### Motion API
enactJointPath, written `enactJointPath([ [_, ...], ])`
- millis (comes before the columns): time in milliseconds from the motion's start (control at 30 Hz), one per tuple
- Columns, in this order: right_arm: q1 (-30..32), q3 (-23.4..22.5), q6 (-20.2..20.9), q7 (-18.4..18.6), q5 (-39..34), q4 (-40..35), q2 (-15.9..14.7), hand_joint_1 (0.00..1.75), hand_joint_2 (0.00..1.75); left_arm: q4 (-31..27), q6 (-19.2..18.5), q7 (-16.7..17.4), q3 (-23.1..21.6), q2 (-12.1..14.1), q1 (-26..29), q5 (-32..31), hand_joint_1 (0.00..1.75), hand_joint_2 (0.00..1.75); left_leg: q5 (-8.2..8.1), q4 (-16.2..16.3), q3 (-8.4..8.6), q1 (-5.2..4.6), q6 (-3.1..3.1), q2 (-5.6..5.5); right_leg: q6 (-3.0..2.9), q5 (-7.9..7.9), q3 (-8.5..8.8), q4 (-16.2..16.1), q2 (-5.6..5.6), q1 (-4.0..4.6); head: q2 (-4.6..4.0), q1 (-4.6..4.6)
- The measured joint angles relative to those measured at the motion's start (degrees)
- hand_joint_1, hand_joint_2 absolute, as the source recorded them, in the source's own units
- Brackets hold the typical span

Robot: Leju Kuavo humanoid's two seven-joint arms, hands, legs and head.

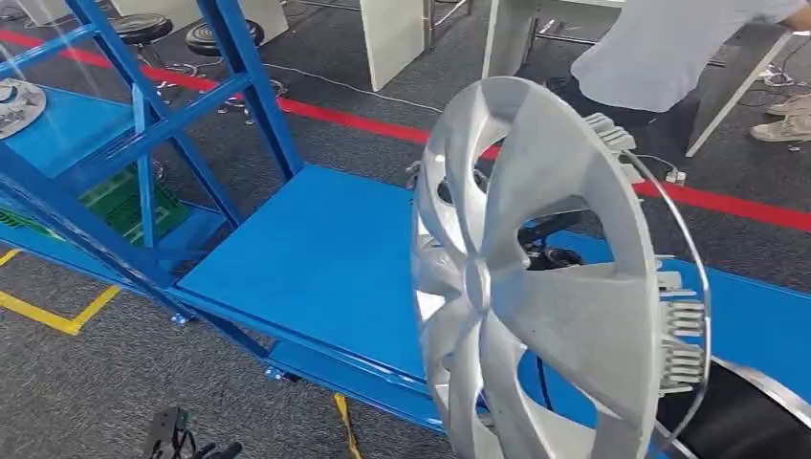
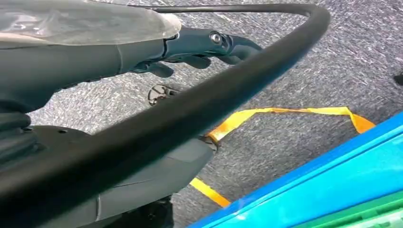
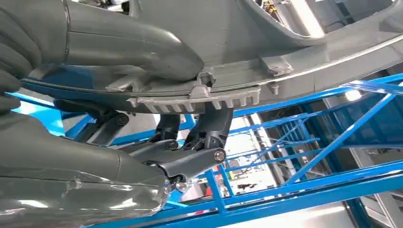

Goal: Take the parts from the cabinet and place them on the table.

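Above the flat blue metal table, the silver plastic hubcap with broad curved spokes stands nearly upright and close to the head camera, its ribbed clips and thin wire ring showing along its right rim. From the right wrist, the right hand grips this hubcap at its rim, the thick grey thumb lying over one face and the dark fingers hooked behind the other, just beside a toothed clip. Past the hubcap rises the blue steel cabinet frame, with a second silver part lying on its shelf at the far left and a green crate lower down. The left hand hangs over grey carpet crossed by yellow tape, its fingers and thumb wide open with nothing seen between them, and a black cable arcs in front of it. A person in a pale shirt bends near white desks beyond a red floor line.
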Motion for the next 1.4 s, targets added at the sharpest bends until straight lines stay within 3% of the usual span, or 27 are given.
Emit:
enactJointPath([
  [1100, 0.1, 0.0, -1.1, -0.5, 0.9, -0.6, 0.5, 1.75, 1.75, 0.0, 0.0, 0.6, 0.0, -0.2, 0.2, -0.7, 0.0, 1.75, -0.04, 0.3, -0.12, -0.09, 0.07, 0.0, 0.15, 0.09, -0.01, 0.0, 0.0, -0.11, 0.0, -0.07],
  [1233, 0.2, -0.1, -1.3, -0.5, 0.8, -0.9, 0.5, 1.75, 1.75, 0.0, 0.0, 0.9, 0.0, -0.2, 0.2, -1.2, 0.0, 1.75, -0.07, 0.6, -0.29, -0.26, 0.41, 0.0, 0.46, 0.26, -0.04, -0.1, 0.0, -0.27, 0.0, -0.11],
  [1300, 0.1, -0.2, -1.3, -0.5, 0.7, -1.2, 0.5, 1.75, 1.75, 0.0, 0.0, 0.9, 0.0, -0.2, 0.0, -1.3, 0.0, 1.75, 0.22, 0.2, -0.32, -0.35, 0.88, 0.0, 0.89, 0.54, 0.03, -0.5, -0.01, -0.34, 0.0, -0.22],
  [1333, 0.2, -0.3, -1.3, -0.5, 0.7, -1.6, 0.5, 1.75, 1.75, 0.0, 0.0, 0.9, 0.0, -0.3, -0.1, -1.3, 0.0, 1.75, 0.87, -1.0, 0.22, 0.58, 1.34, 0.06, 1.07, 0.27, -0.25, -0.4, -0.03, -0.02, 0.0, -0.2],
  [1367, 0.1, -0.5, -1.3, -0.5, 0.7, -1.6, 0.4, 1.75, 1.75, 0.0, 0.0, 0.9, 0.0, -0.4, -0.1, -1.4, 0.0, 1.75, 1.08, -1.5, 0.47, 0.53, 1.35, 0.21, 1.36, -0.41, -0.96, 0.6, -0.08, -0.14, 0.0, -0.07],
  [1400, 0.0, -0.5, -1.3, -0.5, 0.6, -1.6, 0.4, 1.75, 1.75, 0.0, 0.0, 0.9, 0.0, -0.4, -0.1, -1.4, 0.0, 1.75, 1.14, -1.5, 0.43, 0.68, 1.51, 0.29, 1.62, -2.22, -2.33, 3.7, -0.11, -0.22, 0.0, 0.33],
])
